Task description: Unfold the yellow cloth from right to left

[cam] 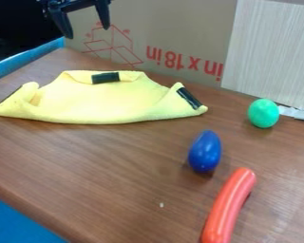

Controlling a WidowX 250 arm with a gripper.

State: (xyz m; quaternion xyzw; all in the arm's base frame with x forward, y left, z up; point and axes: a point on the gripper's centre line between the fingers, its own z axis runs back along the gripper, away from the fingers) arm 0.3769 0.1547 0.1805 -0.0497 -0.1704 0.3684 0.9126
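The yellow cloth (104, 102) lies partly folded on the far left part of the wooden table (116, 161). The black gripper (87, 33) hangs near the far left corner, its fingers spread, higher than the cloth and apart from it.

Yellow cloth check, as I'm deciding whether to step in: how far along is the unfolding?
So far: the yellow cloth lies only partly spread on the left part of the table, though how much of that is unfolding I can't tell. In hand: nothing; the open claw hangs beyond the cloth, clear of it. Left: both ends look curled or turned over, the right one by its dark strip, so the job seems unfinished.
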